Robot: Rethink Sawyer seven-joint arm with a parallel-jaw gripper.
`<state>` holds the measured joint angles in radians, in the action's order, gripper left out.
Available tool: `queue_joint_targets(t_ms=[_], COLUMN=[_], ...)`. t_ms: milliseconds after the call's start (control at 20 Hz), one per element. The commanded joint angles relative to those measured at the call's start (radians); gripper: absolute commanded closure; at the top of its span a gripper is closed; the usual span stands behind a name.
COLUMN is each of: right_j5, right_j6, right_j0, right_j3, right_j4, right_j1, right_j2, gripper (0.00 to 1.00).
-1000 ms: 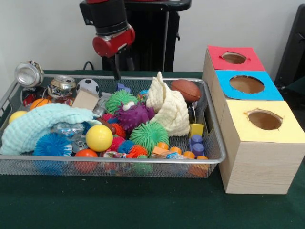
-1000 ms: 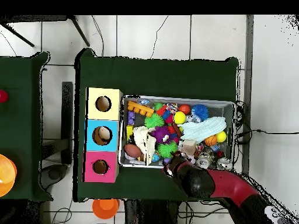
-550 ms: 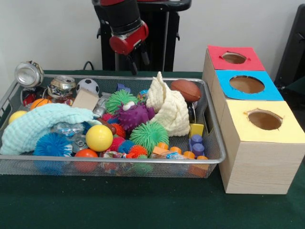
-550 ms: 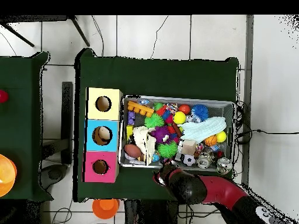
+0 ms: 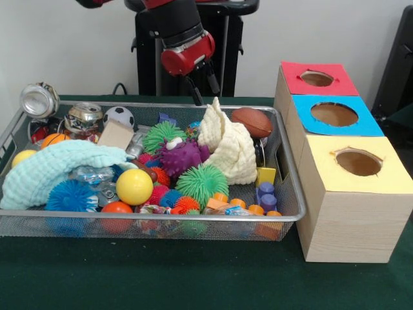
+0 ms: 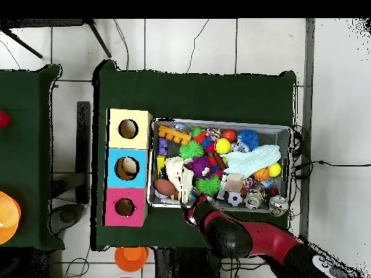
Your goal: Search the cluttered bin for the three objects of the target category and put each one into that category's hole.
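The pincer (image 5: 203, 87) hangs released and empty above the wire bin's (image 5: 287, 194) far rim, just behind the cream cloth (image 5: 227, 148). The brown football (image 5: 251, 121) lies in the bin's corner nearest the three-hole box (image 5: 335, 213), beside that cloth. The box stands on the green worktop (image 5: 193, 278) just beside the bin.

Yellow ball (image 5: 134, 186), purple spiky toy (image 5: 181, 157), brown football (image 5: 251, 122).

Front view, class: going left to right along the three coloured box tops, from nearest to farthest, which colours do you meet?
Yellow top → blue top → red top.
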<state>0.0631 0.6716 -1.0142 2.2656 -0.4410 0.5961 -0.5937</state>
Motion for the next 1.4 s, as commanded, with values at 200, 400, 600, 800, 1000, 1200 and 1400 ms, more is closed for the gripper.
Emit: queue_joint_targets(t_ms=[200, 400, 600, 800, 1000, 1200, 1400], right_j5=[-0.127, -0.158, -0.208, -0.238, -0.261, -0.291, -0.365], right_j6=[0.260, 0.251, 0.221, 0.196, 0.190, 0.196, 0.197], right_j0=[-0.038, -0.037, -0.008, 0.020, 0.060, 0.128, 0.226], right_j3=[-0.021, -0.029, -0.092, -0.169, -0.221, -0.254, -0.270], right_j4=[0.023, 0.000, -0.055, -0.098, -0.120, -0.116, -0.095], right_j1=[-0.064, -0.084, -0.171, -0.273, -0.310, -0.287, -0.232], right_j2=[-0.112, -0.091, -0.017, 0.038, 0.088, 0.162, 0.264], gripper=[0.00, 0.00, 0.00, 0.00, 0.00, 0.00, 0.00])
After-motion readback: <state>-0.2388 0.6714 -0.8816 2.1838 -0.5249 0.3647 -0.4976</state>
